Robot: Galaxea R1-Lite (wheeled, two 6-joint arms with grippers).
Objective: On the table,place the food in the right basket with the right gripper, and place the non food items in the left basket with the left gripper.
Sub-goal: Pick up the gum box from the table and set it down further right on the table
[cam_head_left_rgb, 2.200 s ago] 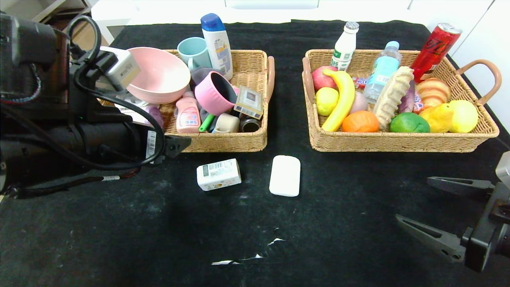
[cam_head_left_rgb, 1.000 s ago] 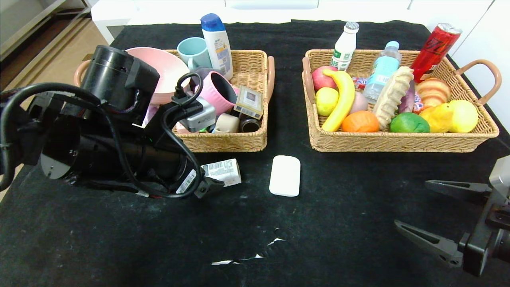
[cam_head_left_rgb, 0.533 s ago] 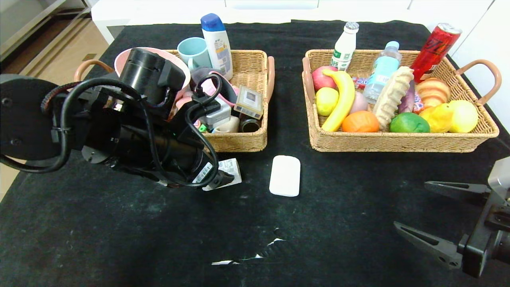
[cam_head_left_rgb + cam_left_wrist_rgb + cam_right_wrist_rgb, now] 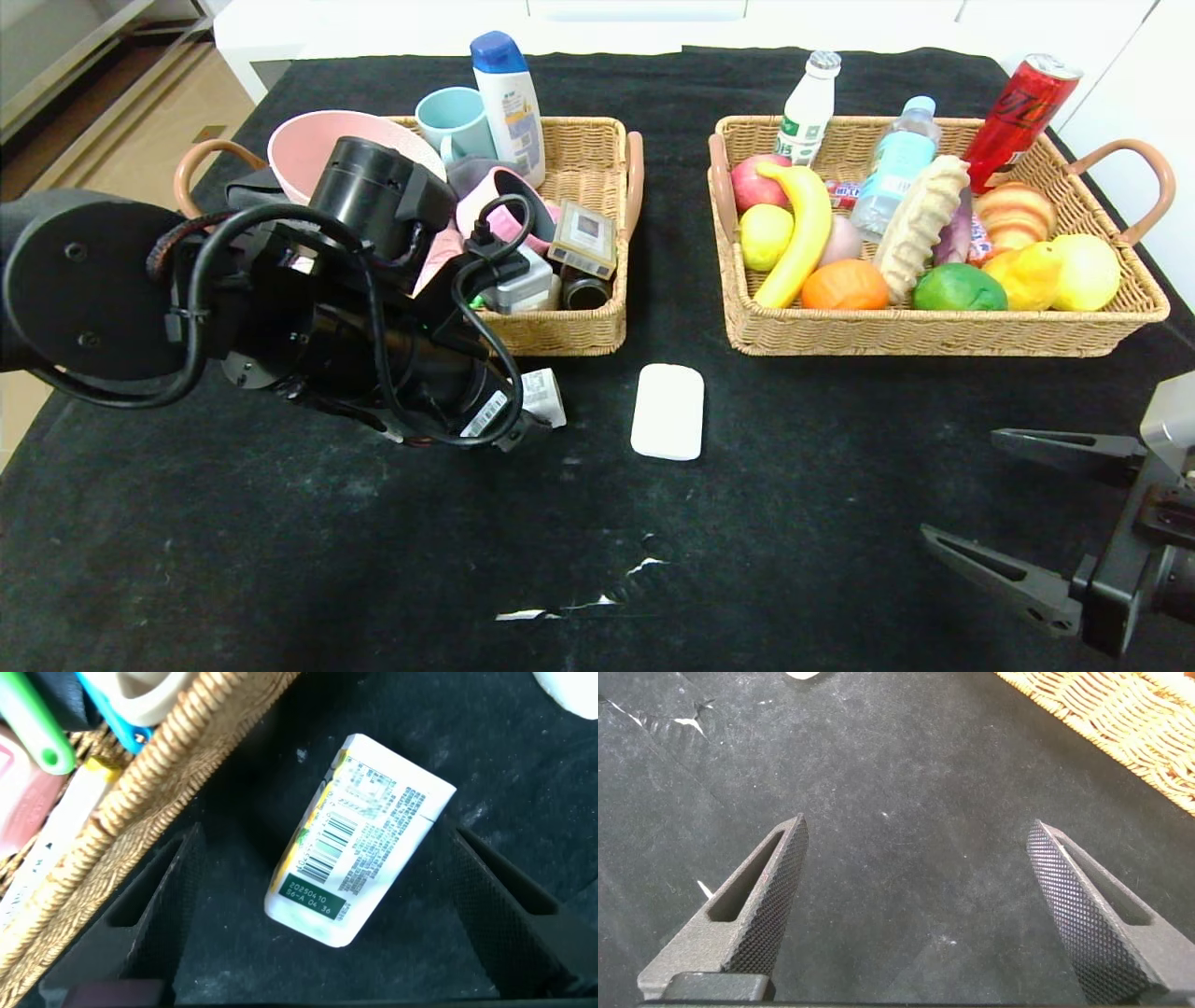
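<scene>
Looking down from the head view, the left gripper (image 4: 523,431) sits left of centre over the small white box (image 4: 546,397), below the left basket (image 4: 579,336); the plain white bar (image 4: 667,412) lies centre. The right gripper (image 4: 1018,509), jaws apart, hangs lower right. In the left wrist view, spread fingers (image 4: 149,905) flank the box (image 4: 360,835) mid-frame. In the right wrist view, open fingers (image 4: 771,896) hang above the table (image 4: 915,812).

A: Table (image 4: 280,551) is carrying a black cloth, white scuffs showing near the front. What is sitting directly on it?

B: Left basket (image 4: 560,336) and right basket (image 4: 934,336) are standing side by side; small white box (image 4: 360,840) and plain white bar (image 4: 667,411) are lying before them
</scene>
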